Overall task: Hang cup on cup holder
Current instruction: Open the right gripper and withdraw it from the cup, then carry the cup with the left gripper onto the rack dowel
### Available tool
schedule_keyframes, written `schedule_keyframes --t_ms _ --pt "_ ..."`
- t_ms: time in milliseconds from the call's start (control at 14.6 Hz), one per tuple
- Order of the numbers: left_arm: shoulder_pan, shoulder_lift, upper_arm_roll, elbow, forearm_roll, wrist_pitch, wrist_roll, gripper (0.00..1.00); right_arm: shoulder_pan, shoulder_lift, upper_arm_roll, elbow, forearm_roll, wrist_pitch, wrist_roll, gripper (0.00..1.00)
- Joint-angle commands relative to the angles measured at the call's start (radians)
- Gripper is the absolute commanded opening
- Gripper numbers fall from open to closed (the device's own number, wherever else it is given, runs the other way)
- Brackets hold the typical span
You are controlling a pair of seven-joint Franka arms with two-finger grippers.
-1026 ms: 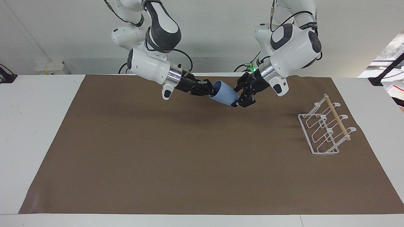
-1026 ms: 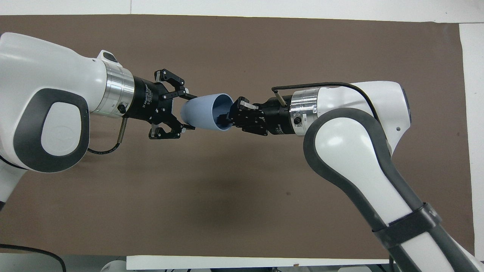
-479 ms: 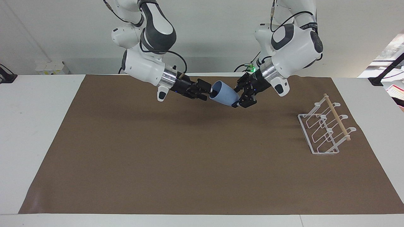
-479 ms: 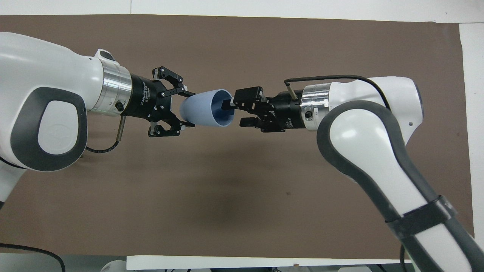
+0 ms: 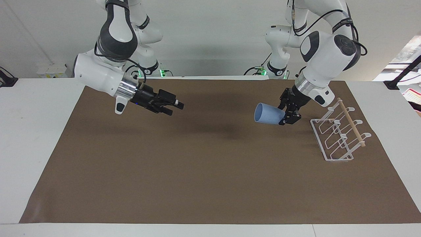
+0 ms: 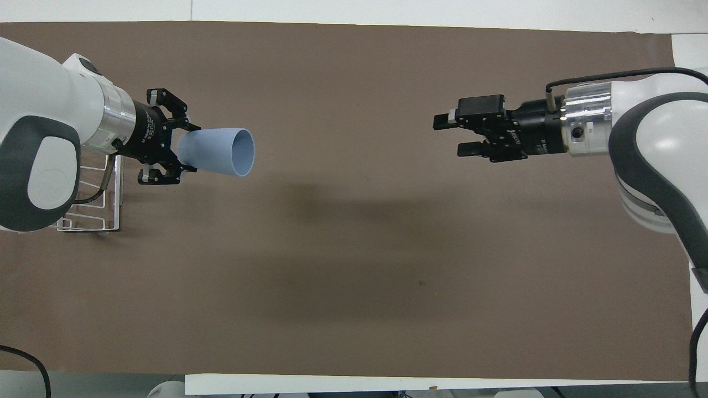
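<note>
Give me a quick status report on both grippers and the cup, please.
Left gripper shut on cup, held sideways in the air beside cup holder. Right gripper open, empty, over the mat. Nothing between cup and holder.

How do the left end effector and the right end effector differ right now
The left end effector is shut on the base of the blue cup, held sideways in the air; the right end effector holds nothing, fingers open. The left one is beside the white rack, at the left arm's end; the right one hangs over bare brown mat toward the right arm's end. Both are black, two-fingered and raised off the table.
</note>
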Motion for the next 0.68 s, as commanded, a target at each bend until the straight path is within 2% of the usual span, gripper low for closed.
schedule_keyframes --t_ms 0,137,274,342,479,616 --pt "-0.017 -0.009 -0.003 -0.003 0.251 -0.059 -0.007 0.0 -0.022 -0.009 0.011 0.016 -0.295 0.004 -0.014 1.0" --pt "-0.048 -0.007 -0.003 -0.009 0.46 -0.1 -0.024 0.0 -0.024 -0.021 0.008 0.033 -0.537 -0.027 -0.009 1.0" --pt "-0.101 0.025 -0.005 -0.009 0.731 -0.204 -0.111 0.0 -0.036 -0.053 0.007 0.049 -0.682 -0.111 0.001 1.0" --pt "-0.126 0.034 -0.005 -0.014 0.828 -0.247 -0.152 0.0 -0.039 -0.07 0.004 0.068 -0.743 -0.154 0.003 1.0" --pt "-0.17 0.072 -0.003 -0.032 0.994 -0.338 -0.232 0.0 -0.059 -0.091 0.005 0.167 -0.881 -0.302 0.001 1.0" --pt "-0.193 0.156 -0.003 -0.022 1.146 -0.459 -0.297 0.0 -0.087 -0.093 0.005 0.311 -0.94 -0.485 0.003 1.0"
